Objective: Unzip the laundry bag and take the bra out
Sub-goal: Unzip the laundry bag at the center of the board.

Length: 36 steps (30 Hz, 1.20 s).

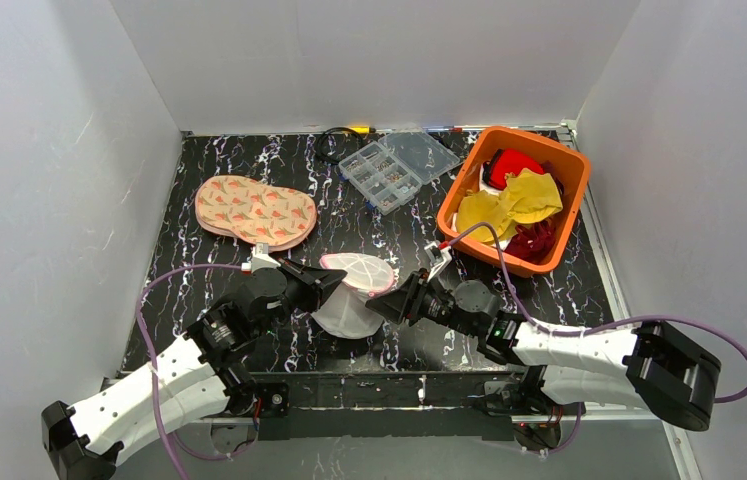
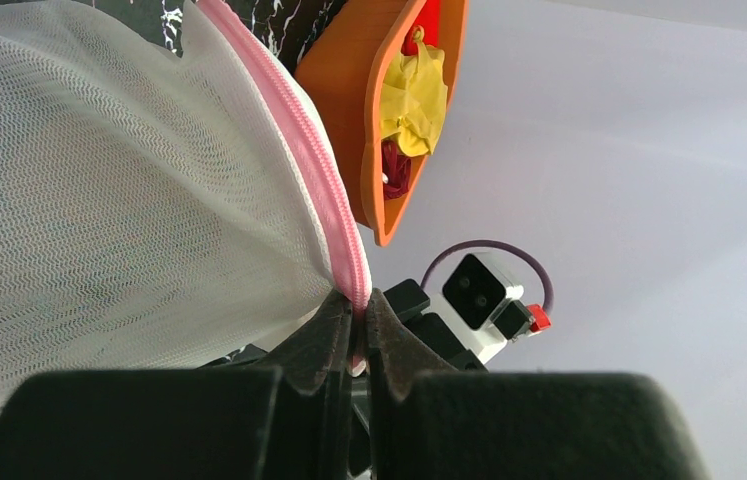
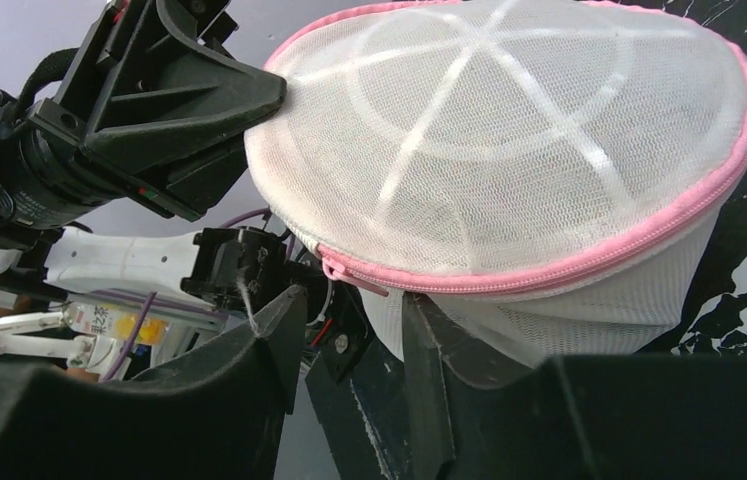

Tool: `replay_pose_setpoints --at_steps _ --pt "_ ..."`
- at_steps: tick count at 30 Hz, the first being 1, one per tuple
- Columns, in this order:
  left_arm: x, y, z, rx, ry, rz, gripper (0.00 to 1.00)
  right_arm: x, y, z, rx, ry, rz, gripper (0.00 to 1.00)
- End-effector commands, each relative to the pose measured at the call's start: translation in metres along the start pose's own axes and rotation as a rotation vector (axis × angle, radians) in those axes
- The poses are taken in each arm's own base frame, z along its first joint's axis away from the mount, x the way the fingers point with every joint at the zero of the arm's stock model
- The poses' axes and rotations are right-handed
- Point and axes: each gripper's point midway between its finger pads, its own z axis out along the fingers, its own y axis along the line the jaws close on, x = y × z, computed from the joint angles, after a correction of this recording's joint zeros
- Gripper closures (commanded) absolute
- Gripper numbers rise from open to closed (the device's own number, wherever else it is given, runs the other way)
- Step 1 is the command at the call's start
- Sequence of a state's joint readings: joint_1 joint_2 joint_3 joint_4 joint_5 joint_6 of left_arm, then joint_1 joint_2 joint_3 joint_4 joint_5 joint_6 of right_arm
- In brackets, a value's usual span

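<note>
The laundry bag (image 1: 354, 292) is a small white mesh dome with a pink zip rim, lying tilted between my two grippers at the table's front. My left gripper (image 1: 333, 281) is shut on the pink zip rim (image 2: 334, 200), pinching it between its fingertips (image 2: 327, 325). My right gripper (image 3: 354, 312) is open, right under the rim. The pink zip pull (image 3: 354, 278) hangs just above the gap between its fingers, untouched. The zip looks closed along the rim in the right wrist view (image 3: 589, 262). The ribbed flat face (image 3: 509, 130) faces up. The bra is hidden.
An orange bin (image 1: 571, 175) with yellow and red cloth stands at the back right. A clear compartment box (image 1: 397, 165) lies open at the back middle. A flat peach patterned pad (image 1: 254, 212) lies at the back left. White walls close in three sides.
</note>
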<state>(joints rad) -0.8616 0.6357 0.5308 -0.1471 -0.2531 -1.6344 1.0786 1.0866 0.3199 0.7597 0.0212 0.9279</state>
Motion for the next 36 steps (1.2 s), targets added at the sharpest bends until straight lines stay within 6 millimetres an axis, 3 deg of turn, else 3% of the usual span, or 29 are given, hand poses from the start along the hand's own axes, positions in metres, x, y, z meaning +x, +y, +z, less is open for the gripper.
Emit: replay_pose_setpoints --at_steps 1,5,13,36 --pt "-0.003 -0.018 -0.006 0.041 -0.017 -0.002 1.00 -0.019 0.030 0.002 -0.089 -0.045 -0.043 0.48" --pt "-0.003 -0.025 -0.007 0.052 -0.018 -0.001 1.00 -0.019 0.031 0.002 -0.088 -0.044 -0.041 0.44" --pt "-0.001 -0.030 -0.007 0.055 -0.010 0.005 1.00 -0.022 0.034 0.007 -0.095 -0.052 -0.031 0.47" --pt "-0.001 -0.024 -0.007 0.050 -0.011 0.002 1.00 -0.030 0.031 0.007 -0.075 -0.097 -0.014 0.72"
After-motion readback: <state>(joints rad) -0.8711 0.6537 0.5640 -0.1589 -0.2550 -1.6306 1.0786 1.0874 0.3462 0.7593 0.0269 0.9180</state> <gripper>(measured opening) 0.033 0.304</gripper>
